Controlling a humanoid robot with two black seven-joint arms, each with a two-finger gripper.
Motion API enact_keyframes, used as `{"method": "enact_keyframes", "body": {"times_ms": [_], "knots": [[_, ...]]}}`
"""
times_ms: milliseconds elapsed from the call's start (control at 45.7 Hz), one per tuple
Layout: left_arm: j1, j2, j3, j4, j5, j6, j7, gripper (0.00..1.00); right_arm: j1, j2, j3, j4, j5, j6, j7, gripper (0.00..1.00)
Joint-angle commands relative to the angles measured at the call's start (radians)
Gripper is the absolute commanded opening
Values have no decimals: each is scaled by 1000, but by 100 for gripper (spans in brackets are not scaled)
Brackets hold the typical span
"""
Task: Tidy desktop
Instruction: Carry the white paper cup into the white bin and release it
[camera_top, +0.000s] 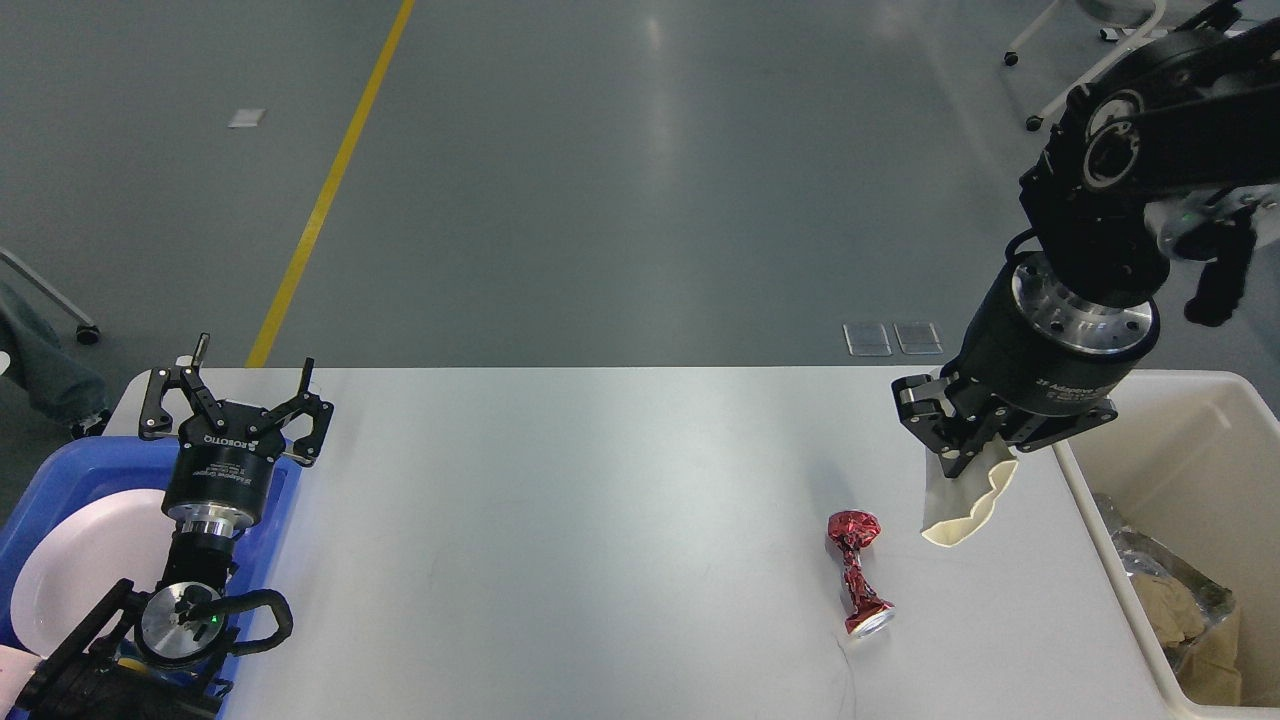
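Observation:
The white desktop (600, 520) fills the lower half of the head view. My right gripper (962, 462) hangs above its right part, pointing down and shut on a crumpled cream paper cup (962, 508) that dangles below the fingers. A crushed red can (858, 582) lies on the desktop just left of and below that cup. My left gripper (236, 388) stands open at the far left corner, fingers spread and pointing away, with nothing between them.
A cream-white bin (1200, 430) stands off the right edge, holding foil and brown paper scraps (1170, 600). A blue tray (50, 480) with a white plate (70, 570) sits at the left under my left arm. A chair base stands on the far floor.

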Motion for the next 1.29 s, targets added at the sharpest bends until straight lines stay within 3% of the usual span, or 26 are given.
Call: {"method": "enact_keyframes", "body": {"times_ms": [0, 197, 416, 635, 810, 963, 1117, 1270], "knots": [[0, 0, 0, 0, 0, 0, 0, 96, -53, -57, -81, -36, -1, -71, -3, 0], [0, 0, 0, 0, 0, 0, 0, 96, -281, -236, -203, -198, -13, -216, -3, 0], [0, 0, 0, 0, 0, 0, 0, 96, -660, -382, -175, -583, -10, -224, 0, 0], [0, 0, 0, 0, 0, 0, 0, 96, -1077, -436, 101, -950, -18, -236, 2, 0], [0, 0, 0, 0, 0, 0, 0, 96, -1467, -335, 317, -1286, -18, -322, 4, 0], [0, 0, 0, 0, 0, 0, 0, 96, -1672, -192, 328, -1496, -19, -454, 37, 0], [0, 0, 0, 0, 0, 0, 0, 96, -1797, -106, 285, -1555, -58, -635, 82, 0], [0, 0, 0, 0, 0, 0, 0, 96, -1851, -74, 265, -1556, -79, -726, 91, 0]]}}
